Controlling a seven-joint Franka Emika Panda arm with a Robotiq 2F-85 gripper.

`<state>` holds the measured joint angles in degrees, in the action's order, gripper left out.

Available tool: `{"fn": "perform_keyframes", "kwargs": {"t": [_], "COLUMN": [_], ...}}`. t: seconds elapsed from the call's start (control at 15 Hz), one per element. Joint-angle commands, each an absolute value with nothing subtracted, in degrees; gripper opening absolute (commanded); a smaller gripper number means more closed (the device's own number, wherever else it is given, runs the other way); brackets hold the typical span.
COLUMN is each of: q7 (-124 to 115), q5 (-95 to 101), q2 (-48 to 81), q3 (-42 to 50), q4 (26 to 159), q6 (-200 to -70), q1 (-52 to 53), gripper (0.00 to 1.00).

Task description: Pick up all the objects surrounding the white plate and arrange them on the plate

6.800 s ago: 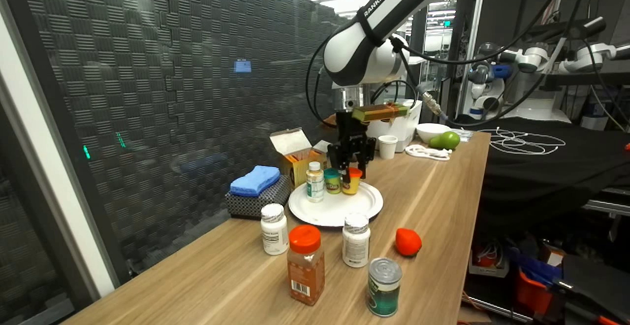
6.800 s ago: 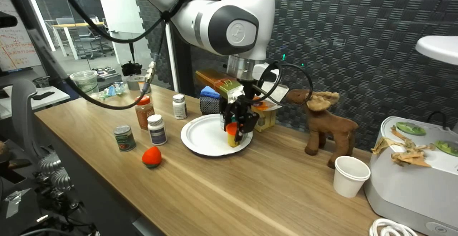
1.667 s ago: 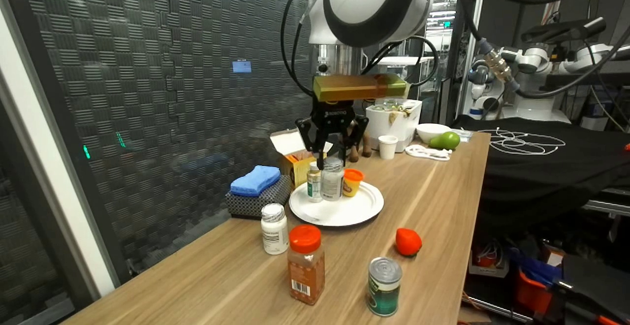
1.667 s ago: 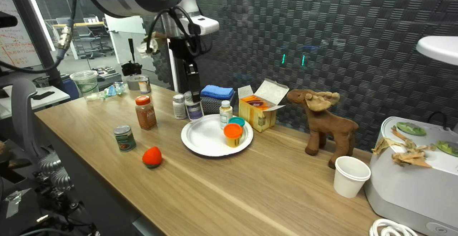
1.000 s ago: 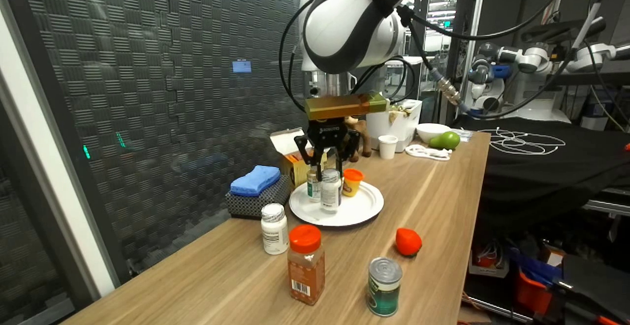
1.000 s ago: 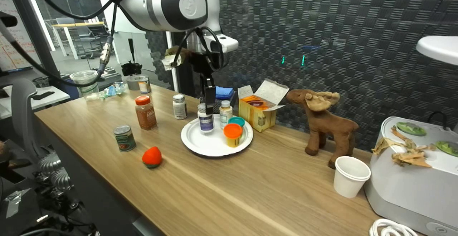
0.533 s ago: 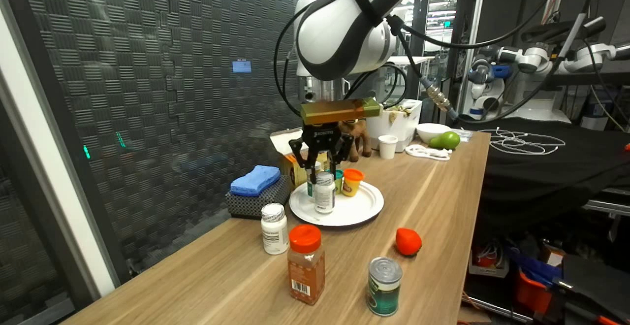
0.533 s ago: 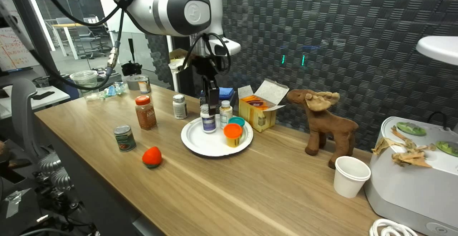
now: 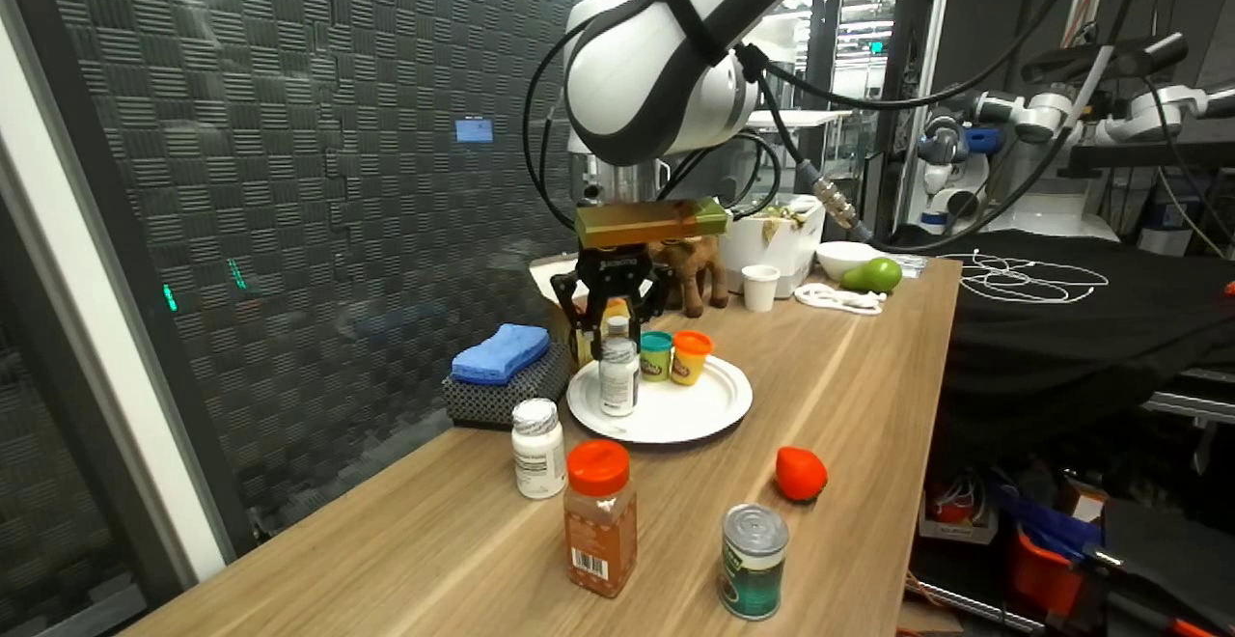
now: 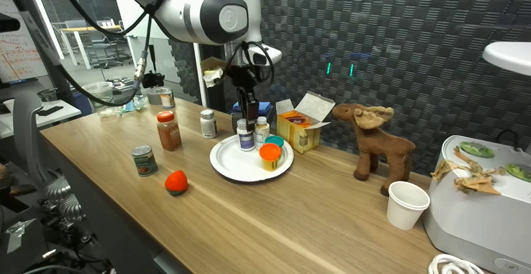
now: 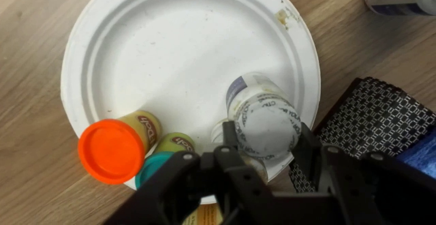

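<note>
In an exterior view we see the claw (image 9: 616,344) pointing down over the white plate (image 9: 699,413), its fingers clasping the top of an upright white bottle (image 9: 618,386). To the claw's right here, a teal-lidded tub (image 9: 655,361) and an orange-lidded tub (image 9: 689,363) stand on the plate. Below and left of the claw we find a second white bottle (image 9: 538,456), off the plate on the worktop (image 9: 444,521). Straight below the claw, nearer the camera, stands a red-lidded jar (image 9: 600,526); to its lower right are a can (image 9: 753,565) and a red fruit-shaped piece (image 9: 800,474). Left of the claw, a blue sponge-like block (image 9: 501,354) lies on a patterned box (image 9: 516,396).

In an exterior view with a moose toy (image 10: 381,145) well to the right of the claw, we make out a carton (image 10: 296,135) with raised flaps nearer on that side. A slim bottle (image 10: 262,134) stands on the plate just right of the claw; we cannot tell whether it touches the held bottle.

In the wrist view the claw comes in from the bottom, one finger either side of the held bottle's top, parted no further than that top needs. In the exterior views the bottle's base meets the plate. Both tubs sit left of the fingertips, the teal-lidded one partly hidden behind the claw.
</note>
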<state>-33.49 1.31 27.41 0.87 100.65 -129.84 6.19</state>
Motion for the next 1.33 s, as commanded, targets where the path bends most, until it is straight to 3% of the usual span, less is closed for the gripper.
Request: {"fn": "perform_keyframes", "kwargs": {"t": [0.0, 0.07, 0.13, 0.4, 1.27], "q7": [-31.0, -30.7, -30.3, -30.3, -30.9], "q5": [-0.3, -0.3, -0.5, 0.7, 6.5], "q2": [28.7, 28.7, 28.6, 27.6, 27.6], "q3": [0.9, 1.0, 1.0, 1.2, -0.5], "q4": [97.9, 98.0, 98.1, 98.5, 98.8], "q6": [-129.4, -129.3, -129.3, -129.9, -133.9], "q1": [6.4, 6.5, 6.5, 7.8, 17.0], "gripper": [0.39, 0.70, 0.70, 0.99, 1.00]}}
